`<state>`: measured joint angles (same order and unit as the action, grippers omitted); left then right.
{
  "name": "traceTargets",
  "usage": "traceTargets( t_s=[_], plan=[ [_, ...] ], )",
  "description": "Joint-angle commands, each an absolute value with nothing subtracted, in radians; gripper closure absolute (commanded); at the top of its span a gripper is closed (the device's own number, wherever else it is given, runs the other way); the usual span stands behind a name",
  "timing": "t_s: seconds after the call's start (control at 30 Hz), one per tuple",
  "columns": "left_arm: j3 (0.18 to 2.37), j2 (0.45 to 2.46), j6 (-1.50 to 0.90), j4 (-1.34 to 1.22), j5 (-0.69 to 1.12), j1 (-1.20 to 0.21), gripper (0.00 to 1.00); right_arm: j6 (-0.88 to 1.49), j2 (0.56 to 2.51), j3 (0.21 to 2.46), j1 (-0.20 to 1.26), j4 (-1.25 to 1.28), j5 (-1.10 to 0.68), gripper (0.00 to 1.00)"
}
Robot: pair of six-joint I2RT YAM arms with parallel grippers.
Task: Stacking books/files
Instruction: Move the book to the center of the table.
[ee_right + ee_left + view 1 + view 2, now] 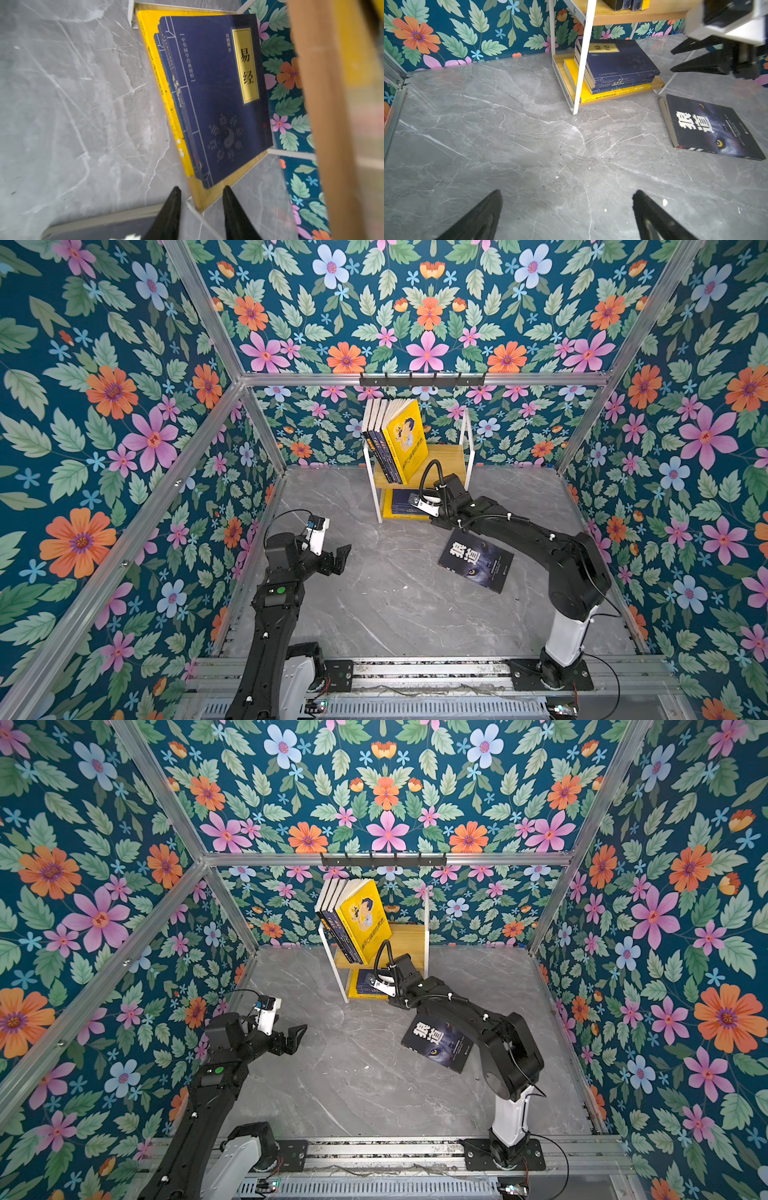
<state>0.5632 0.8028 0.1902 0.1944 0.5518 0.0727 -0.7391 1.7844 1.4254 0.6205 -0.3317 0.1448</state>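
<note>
Several books lie flat in a stack on the lower board of a small shelf (451, 456), a navy book with a yellow label (218, 93) on top and a yellow book (612, 95) lowest. Several more books (405, 439) lean upright on the upper board. A black book with white characters (478, 560) lies flat on the grey table, right of centre. My right gripper (202, 189) is open and holds nothing, just off the lower board's front corner. Over bare table at the left, my left gripper (566, 192) hangs wide open and empty.
The shelf has white metal posts (583, 62) and stands against the back wall. A black hook rail (422, 380) runs along the frame above it. Floral walls and aluminium bars close in both sides, and the arms' base rail (415, 672) lines the front edge.
</note>
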Motion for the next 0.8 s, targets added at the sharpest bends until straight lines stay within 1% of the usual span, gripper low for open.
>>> traceTargets(
  t_s=[0.0,0.13,0.23,0.4,0.5,0.6,0.7,0.77],
  plan=[
    [0.567,0.809,0.194,0.185,0.569,0.072,0.0,-0.526,1.694,1.354,0.623,-0.354,0.091,0.56],
    [0.568,0.811,0.183,0.175,0.565,0.075,0.0,-0.323,1.549,1.235,0.621,-0.368,0.115,0.45],
    [0.566,0.813,0.184,0.182,0.572,0.078,0.0,-0.165,1.478,1.159,0.621,-0.393,0.122,0.37],
    [0.575,0.835,0.174,0.177,0.564,0.081,0.0,0.124,1.415,1.111,0.598,-0.544,0.1,0.32],
    [0.582,0.856,0.166,0.178,0.578,0.084,0.0,0.279,1.374,1.043,0.549,-0.554,0.038,0.29],
    [0.592,0.871,0.15,0.169,0.578,0.086,0.0,0.41,1.333,0.979,0.496,-0.557,0.003,0.22],
    [0.589,0.877,0.15,0.17,0.577,0.09,0.0,0.519,1.315,0.92,0.395,-0.556,-0.05,0.19],
    [0.59,0.883,0.146,0.173,0.582,0.098,0.0,0.578,1.313,0.886,0.315,-0.556,-0.099,0.14]
  ],
)
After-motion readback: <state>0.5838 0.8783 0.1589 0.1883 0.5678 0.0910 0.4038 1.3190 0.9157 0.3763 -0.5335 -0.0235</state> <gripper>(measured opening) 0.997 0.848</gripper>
